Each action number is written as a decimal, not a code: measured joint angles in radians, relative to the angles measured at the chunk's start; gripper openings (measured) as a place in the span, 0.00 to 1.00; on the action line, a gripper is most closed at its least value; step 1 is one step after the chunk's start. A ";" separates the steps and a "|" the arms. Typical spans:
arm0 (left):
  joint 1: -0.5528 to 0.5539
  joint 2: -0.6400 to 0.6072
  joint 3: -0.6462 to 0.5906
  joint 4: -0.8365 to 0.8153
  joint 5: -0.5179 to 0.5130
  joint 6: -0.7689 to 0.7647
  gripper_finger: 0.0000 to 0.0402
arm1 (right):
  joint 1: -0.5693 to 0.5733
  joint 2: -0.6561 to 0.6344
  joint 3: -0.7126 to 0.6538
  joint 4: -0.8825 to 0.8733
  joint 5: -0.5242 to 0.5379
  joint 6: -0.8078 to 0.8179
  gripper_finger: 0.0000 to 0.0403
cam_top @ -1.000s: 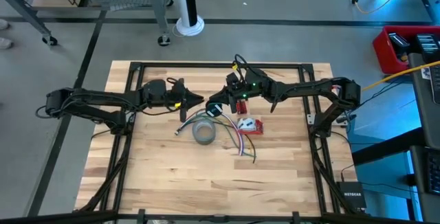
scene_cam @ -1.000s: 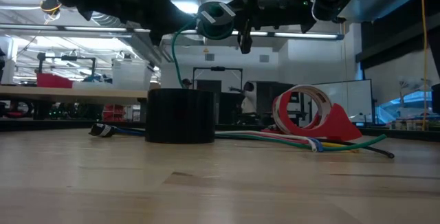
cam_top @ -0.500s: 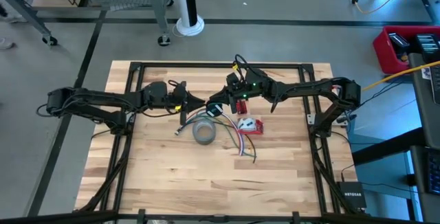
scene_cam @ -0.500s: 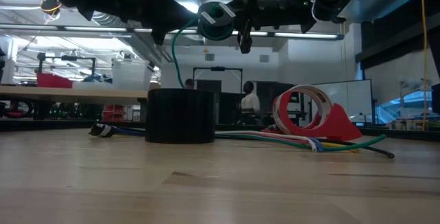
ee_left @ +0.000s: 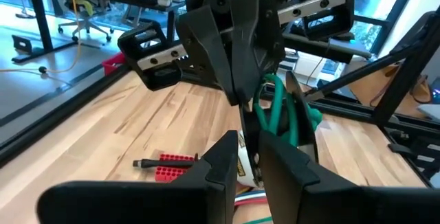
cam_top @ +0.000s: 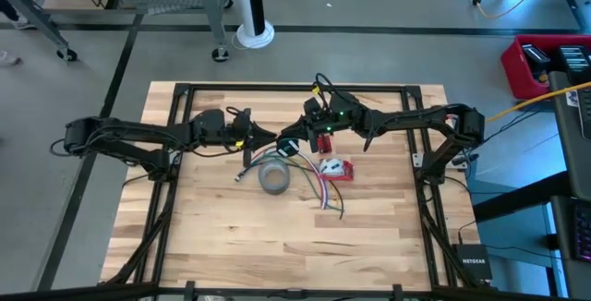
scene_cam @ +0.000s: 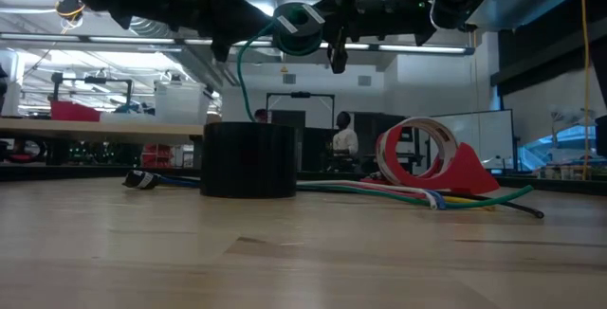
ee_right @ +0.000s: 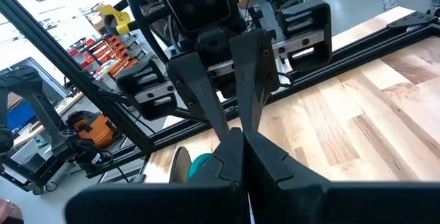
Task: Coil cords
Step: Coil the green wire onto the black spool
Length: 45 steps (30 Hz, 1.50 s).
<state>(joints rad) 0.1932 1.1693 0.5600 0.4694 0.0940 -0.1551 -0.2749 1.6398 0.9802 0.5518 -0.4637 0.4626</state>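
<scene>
Tabletop (scene_cam: 285, 262): pale wood planks, bare across the near part in the low view. Farther back on it stand a grey tape roll (scene_cam: 249, 159), dark from this angle, and a red tape dispenser (scene_cam: 432, 162) with a loose bundle of coloured wires (scene_cam: 417, 195) lying between and in front of them. One more wire end (scene_cam: 142, 179) lies left of the roll.

Above the roll, both arms meet in the air. The right gripper (cam_top: 286, 144) is pinched shut on a small wound ring of green cord (scene_cam: 298, 27), held well clear of the tabletop. A green strand (scene_cam: 242, 72) hangs from the ring down behind the tape roll. The left gripper (cam_top: 268, 137) sits just beside the ring, tip to tip with the right; left wrist view shows its fingers (ee_left: 282, 176) a narrow gap apart and the green loops (ee_left: 278, 110) just past them. Cannot tell whether they grip the strand.

High view only: black frame rails (cam_top: 295, 87) around the tabletop, grey floor, a white pole base (cam_top: 254, 35) beyond the far edge, a red bin (cam_top: 545, 66) off to the right, and a small red block (cam_top: 325, 141) under the right arm.

Low view only: the room behind, with benches, ceiling lights, a person (scene_cam: 343, 136) standing far back
</scene>
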 joint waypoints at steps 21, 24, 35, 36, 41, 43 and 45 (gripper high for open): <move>0.000 0.089 0.000 0.119 0.000 0.002 0.05 | 0.000 0.000 0.000 0.025 -0.001 0.000 0.02; 0.000 0.089 0.000 0.117 0.000 0.001 0.01 | 0.000 0.000 0.000 0.025 -0.002 -0.001 0.02; 0.005 0.089 0.000 0.117 -0.013 -0.043 0.00 | -0.001 0.000 0.000 0.028 0.000 0.001 0.02; 0.007 0.089 0.001 0.115 -0.016 -0.048 0.00 | -0.001 0.000 0.000 0.029 0.002 0.001 0.02; 0.019 0.089 0.001 0.113 -0.026 -0.056 0.00 | -0.001 0.000 0.000 0.030 0.046 0.003 0.02; 0.023 0.089 0.001 0.113 -0.028 -0.058 0.00 | -0.001 -0.002 0.000 0.037 0.048 0.003 0.02; 0.030 0.089 0.003 0.121 -0.027 -0.058 0.00 | 0.000 -0.018 0.000 0.036 0.053 0.003 0.02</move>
<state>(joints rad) 0.2229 1.2578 0.5631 0.5901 0.0667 -0.2135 -0.2753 1.6218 0.9798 0.5876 -0.4108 0.4656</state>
